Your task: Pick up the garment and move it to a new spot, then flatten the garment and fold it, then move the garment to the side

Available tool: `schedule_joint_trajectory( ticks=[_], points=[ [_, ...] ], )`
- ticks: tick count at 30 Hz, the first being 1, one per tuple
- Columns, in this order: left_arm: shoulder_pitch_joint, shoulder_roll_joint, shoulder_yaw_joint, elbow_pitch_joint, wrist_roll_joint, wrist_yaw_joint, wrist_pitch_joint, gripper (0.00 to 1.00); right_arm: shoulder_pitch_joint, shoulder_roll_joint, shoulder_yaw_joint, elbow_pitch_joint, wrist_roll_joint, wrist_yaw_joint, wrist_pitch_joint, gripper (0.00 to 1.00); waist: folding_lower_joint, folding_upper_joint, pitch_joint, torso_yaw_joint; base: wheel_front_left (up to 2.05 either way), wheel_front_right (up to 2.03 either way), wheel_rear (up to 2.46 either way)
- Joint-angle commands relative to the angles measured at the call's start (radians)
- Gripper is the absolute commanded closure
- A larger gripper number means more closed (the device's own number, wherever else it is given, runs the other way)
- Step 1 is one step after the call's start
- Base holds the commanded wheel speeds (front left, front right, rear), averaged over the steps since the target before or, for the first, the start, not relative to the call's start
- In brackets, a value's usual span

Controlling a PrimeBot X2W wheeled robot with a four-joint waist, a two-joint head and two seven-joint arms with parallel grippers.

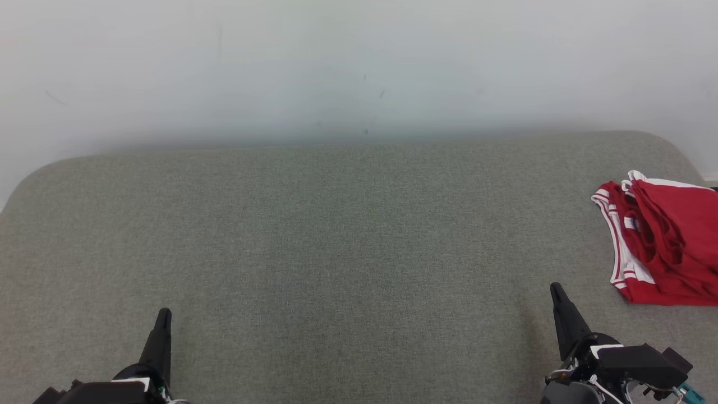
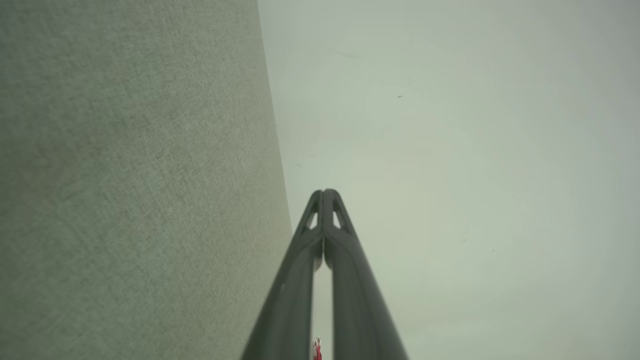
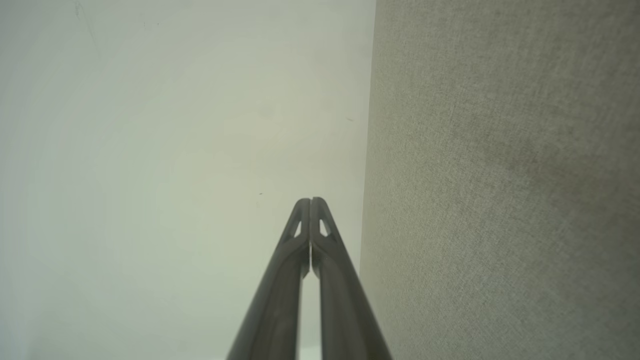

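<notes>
The folded red jersey (image 1: 667,252) lies at the counter's (image 1: 336,224) right edge, apparently set aside, so left tool (image 1: 164,314) and right tool (image 1: 556,289) rest clenched, empty, near the front edge.

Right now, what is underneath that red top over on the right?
The red garment lies on the grey fabric surface. Whatever sits directly beneath it is covered, and its right part runs out of the picture.
</notes>
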Motion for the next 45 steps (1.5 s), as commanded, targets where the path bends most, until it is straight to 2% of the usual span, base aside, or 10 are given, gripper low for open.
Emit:
schedule_joint_trajectory(
  ticks=[1,45],
  points=[
    [-0.007,0.003,0.002,0.0,-0.005,-0.001,0.0,1.0,-0.004,0.003,0.0,-0.002,0.002,-0.002,0.003,1.0,0.0,-0.0001,0.0,0.0,0.0,0.0,0.0],
    [-0.007,0.003,0.002,0.0,-0.005,-0.001,0.0,1.0,-0.004,0.003,0.0,-0.002,0.002,-0.002,0.003,1.0,0.0,-0.0001,0.0,0.0,0.0,0.0,0.0]
  ],
)
